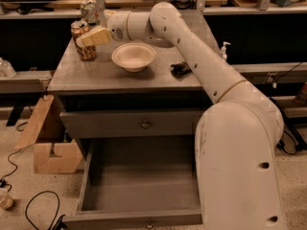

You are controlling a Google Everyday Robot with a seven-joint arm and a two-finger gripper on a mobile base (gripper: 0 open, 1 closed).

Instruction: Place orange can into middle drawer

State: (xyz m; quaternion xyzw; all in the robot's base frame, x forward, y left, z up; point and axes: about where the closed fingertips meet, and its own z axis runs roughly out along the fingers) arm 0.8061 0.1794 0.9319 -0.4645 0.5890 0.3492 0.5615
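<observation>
The orange can (pixel 84 46) stands upright near the back left corner of the grey cabinet top (pixel 96 73). My gripper (pixel 90 37) has reached across from the right and is at the can's upper part, its pale fingers (pixel 98 34) in front of the can's top. The middle drawer (pixel 144 186) is pulled wide open below and shows nothing inside. The drawer above it (pixel 139 123) is closed, with a small round knob.
A white bowl (pixel 134 56) sits right of the can. A dark packet (pixel 181 69) lies further right. A pale green-and-white can (pixel 89 11) stands behind the orange can. A cardboard box (pixel 45 143) and cables lie on the floor at left.
</observation>
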